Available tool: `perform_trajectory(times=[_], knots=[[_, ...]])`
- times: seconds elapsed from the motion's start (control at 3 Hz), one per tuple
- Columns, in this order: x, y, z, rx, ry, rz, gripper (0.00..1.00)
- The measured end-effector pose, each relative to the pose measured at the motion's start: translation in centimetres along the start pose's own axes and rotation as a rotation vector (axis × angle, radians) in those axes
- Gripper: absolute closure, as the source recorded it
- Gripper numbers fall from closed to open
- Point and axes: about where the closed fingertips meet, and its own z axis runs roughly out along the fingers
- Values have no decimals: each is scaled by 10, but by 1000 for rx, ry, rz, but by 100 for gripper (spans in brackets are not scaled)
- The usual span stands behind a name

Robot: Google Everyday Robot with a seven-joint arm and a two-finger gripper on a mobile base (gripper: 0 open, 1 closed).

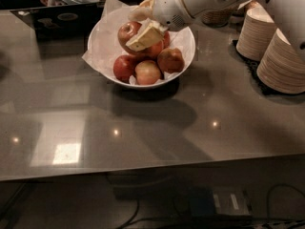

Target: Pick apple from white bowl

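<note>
My claw [138, 28] sits on the top apple [126, 31] in the white bowl [189, 56], at the surface's [190, 128] 12 o'clock. Whether it grips, I cannot tell. A loose hold could drop that apple onto the lower apples [147, 71] at the bowl's 6 o'clock.

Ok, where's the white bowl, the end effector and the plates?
white bowl [189, 51]: camera view, right inner wall.
end effector [135, 30]: camera view, its tip, over the bowl.
paper plates [283, 66]: camera view, stack's side.

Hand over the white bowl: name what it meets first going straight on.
The topmost apple in the white bowl; the hand, over the bowl's middle, seems to touch it, depth unclear.
</note>
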Motion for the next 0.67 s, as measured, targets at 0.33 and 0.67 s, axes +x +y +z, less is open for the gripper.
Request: perform_trajectory(times=[0.33,0.67], knots=[[2,2,9,-4,16,4,80],[-1,4,12,-5,16,4,86]])
